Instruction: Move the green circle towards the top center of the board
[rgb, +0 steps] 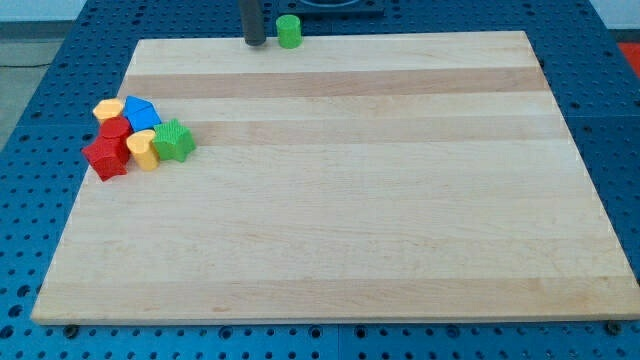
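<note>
The green circle (289, 31) is a small green cylinder standing at the board's top edge, a little left of centre. My tip (255, 43) is the lower end of the dark rod, just to the left of the green circle, with a small gap between them. Both are at the top edge of the wooden board (340, 200).
A cluster of blocks lies at the view's left: a yellow block (107, 108), a blue block (141, 111), a red block (115, 129), a red star-like block (105, 157), a yellow block (144, 149) and a green star-like block (174, 140).
</note>
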